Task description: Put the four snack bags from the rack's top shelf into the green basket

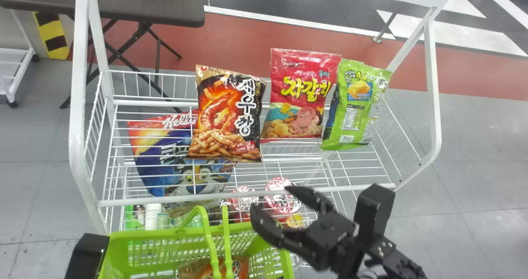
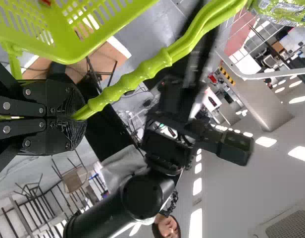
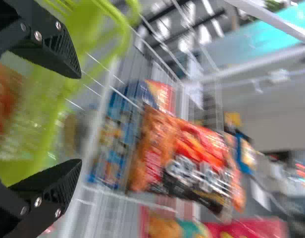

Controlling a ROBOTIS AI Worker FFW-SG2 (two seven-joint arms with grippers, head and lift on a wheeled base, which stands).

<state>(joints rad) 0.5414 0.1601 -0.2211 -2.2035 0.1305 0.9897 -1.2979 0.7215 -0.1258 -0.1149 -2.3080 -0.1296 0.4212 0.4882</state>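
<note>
Green snack bag [image 1: 358, 109] lengthwise upright; top seemingly rightward.

Head view down on rack [image 1: 77, 105], wrist views close beside shared basket [image 1: 144, 234]

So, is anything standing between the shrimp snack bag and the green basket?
Yes: the top shelf's white front rail runs between the shrimp snack bag and the green basket, and the basket's handles rise over its opening.

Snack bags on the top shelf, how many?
3 in the head view: black bag at left, red bag in the middle, green bag at right. None looks hidden.
</note>
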